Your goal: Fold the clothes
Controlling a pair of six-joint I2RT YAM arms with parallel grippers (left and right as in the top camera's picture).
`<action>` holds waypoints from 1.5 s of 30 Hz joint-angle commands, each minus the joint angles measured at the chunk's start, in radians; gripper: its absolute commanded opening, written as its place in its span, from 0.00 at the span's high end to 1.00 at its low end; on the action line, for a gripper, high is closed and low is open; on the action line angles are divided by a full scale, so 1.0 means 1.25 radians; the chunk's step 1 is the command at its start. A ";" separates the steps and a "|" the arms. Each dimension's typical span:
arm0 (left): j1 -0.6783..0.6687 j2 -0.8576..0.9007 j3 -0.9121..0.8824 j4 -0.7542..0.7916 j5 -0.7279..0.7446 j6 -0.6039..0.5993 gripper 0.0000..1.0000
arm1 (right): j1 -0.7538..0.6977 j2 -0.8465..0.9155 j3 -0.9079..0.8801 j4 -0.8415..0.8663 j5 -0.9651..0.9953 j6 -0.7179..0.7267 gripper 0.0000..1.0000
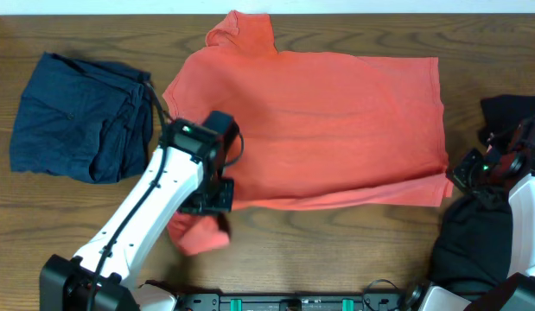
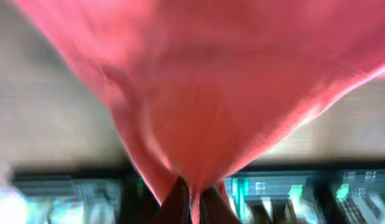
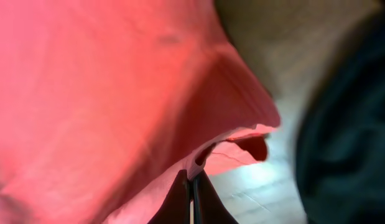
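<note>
The red shirt is soft, light and floppy. The left fingers and right fingers each pinch its near edge.

The shirt clamped in the left pincer and right pincer is matt coral cloth. Left of the left pincer lies a matt navy garment, and beside the right pincer a matt black garment. The worktop is grained wood. The arm shell is smooth white plastic.
</note>
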State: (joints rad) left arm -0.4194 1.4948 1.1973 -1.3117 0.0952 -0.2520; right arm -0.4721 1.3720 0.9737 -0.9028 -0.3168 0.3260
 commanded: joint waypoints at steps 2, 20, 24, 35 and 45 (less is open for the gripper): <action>0.007 -0.005 0.022 0.101 -0.092 0.097 0.94 | -0.003 -0.014 0.019 0.059 -0.060 0.009 0.99; 0.007 0.001 0.019 0.333 -0.145 0.240 0.36 | -0.003 0.016 0.019 0.183 -0.037 0.098 0.99; 0.006 0.001 -0.019 0.287 -0.039 0.241 0.43 | -0.003 0.016 0.019 0.184 -0.037 0.098 0.99; -0.004 0.003 -0.237 0.556 -0.029 0.290 0.42 | -0.003 0.016 0.019 0.175 -0.037 0.098 0.99; -0.004 0.043 -0.291 0.665 -0.029 0.304 0.49 | -0.003 0.016 0.019 0.175 -0.037 0.098 0.99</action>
State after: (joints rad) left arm -0.4225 1.5074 0.8566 -0.4911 0.0536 0.1108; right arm -0.4721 1.3872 0.9775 -0.6838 -0.3676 0.4408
